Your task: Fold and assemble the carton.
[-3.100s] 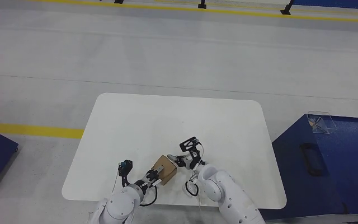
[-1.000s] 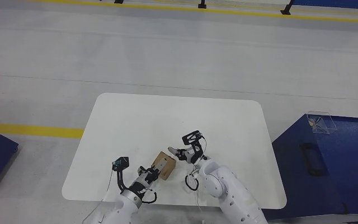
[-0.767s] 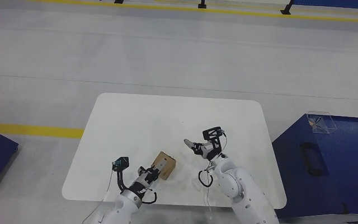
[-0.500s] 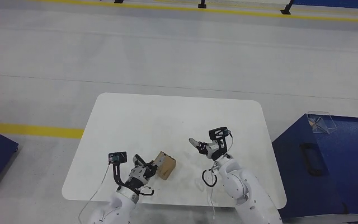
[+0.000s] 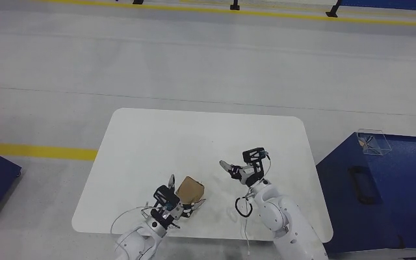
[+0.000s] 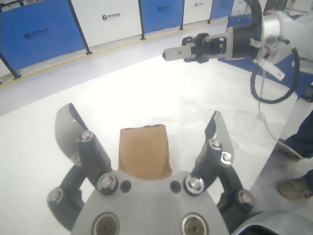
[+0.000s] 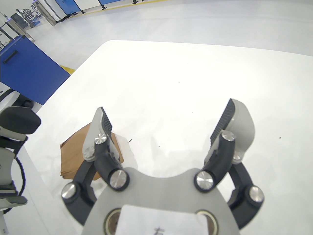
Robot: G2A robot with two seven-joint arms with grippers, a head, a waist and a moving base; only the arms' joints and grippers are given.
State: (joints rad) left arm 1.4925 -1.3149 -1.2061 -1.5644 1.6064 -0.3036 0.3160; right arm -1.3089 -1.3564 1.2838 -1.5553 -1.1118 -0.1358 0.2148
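Down on the white tabletop (image 5: pixel 195 136) sits the brown carton (image 6: pixel 143 150), between the fingers of the left end effector (image 6: pixel 141 117). Those fingers stand wide apart and seem to touch neither side of it. The right end effector (image 7: pixel 168 110) is spread and empty too, and the carton lies off beyond one of its fingers. If the left one closes off-centre, I'd expect so light a carton to skid away or a wall to buckle. The carton's end nearest the left wrist is hidden, and I cannot tell whether its flaps are tucked.
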